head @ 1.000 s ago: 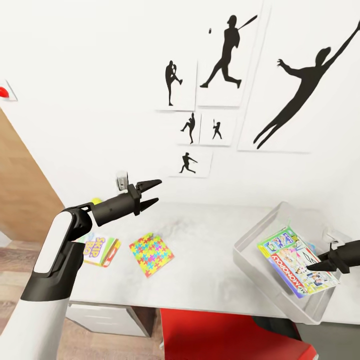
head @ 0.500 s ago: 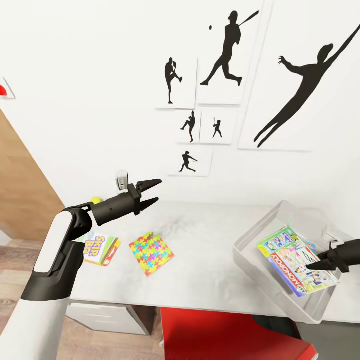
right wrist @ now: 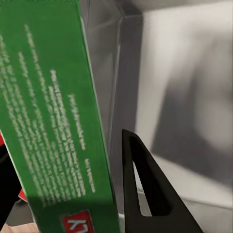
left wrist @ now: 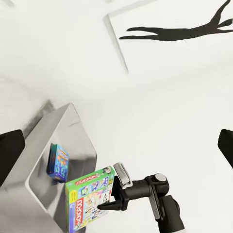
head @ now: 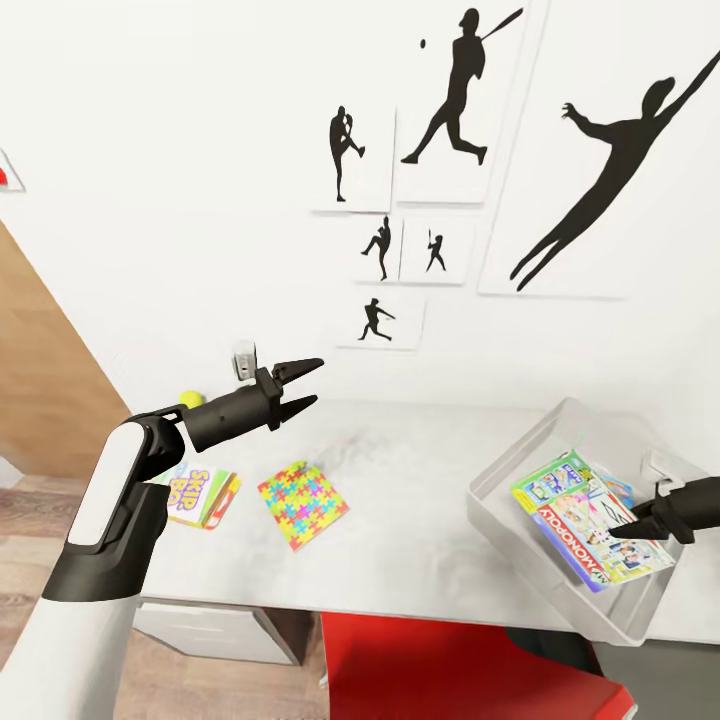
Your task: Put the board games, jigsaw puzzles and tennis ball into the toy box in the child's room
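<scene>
The toy box (head: 510,470) sits tilted at the right end of the table (head: 420,500). My right gripper (head: 625,527) reaches into it, shut on the green-edged Monopoly board game (head: 585,525), which leans over a small blue board game (head: 618,488). The left wrist view shows the same toy box (left wrist: 53,126), Monopoly box (left wrist: 87,199), blue box (left wrist: 58,161) and right gripper (left wrist: 108,204). On the table's left lie a yellow-green-red board game (head: 195,495), one jigsaw puzzle (head: 303,505) and the tennis ball (head: 191,399). My left gripper (head: 300,385) hovers open above them, holding nothing.
A white wall with black silhouette sports pictures (head: 600,180) rises behind the table. A wooden wardrobe door (head: 40,380) stands at the left with a red wall button (head: 5,178) above it. A red object (head: 450,670) sits under the table's front edge.
The head view has drifted slightly. The right gripper and the Monopoly box have settled a little lower in the toy box. The left arm has not moved.
</scene>
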Motion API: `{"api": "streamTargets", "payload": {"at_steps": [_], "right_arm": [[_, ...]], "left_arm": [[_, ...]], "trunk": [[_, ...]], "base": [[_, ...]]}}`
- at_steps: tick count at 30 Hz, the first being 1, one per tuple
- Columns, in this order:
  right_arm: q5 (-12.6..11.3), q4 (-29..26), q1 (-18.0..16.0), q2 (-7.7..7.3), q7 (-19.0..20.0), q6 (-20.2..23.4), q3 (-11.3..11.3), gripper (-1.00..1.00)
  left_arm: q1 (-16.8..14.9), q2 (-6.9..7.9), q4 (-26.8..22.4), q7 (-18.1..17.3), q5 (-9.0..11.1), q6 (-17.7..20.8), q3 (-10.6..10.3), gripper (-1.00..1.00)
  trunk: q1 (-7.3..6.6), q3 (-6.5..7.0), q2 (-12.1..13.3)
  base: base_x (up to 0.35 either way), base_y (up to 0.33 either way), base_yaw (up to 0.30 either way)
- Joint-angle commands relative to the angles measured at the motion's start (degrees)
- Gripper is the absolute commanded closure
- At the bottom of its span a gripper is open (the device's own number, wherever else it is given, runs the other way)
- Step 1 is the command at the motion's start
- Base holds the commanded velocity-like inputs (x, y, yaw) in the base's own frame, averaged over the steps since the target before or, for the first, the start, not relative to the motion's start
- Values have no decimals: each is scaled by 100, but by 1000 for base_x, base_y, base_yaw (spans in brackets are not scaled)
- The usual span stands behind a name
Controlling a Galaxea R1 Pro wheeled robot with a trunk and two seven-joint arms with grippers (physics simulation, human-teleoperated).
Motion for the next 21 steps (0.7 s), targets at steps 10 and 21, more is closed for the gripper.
{"api": "streamTargets", "payload": {"at_steps": [10,21], "right_arm": [[28,-6,-9,7,33,61,9,100],[28,-7,-9,9,29,57,9,100]], "left_arm": [[-6,3,-4,57,65,1,-9,-100],[-6,3,-8,57,62,1,-12,-100]], "trunk": [[3,-100,-12],[3,-201,-12]], "base": [[0,0,0],[0,0,0]]}}
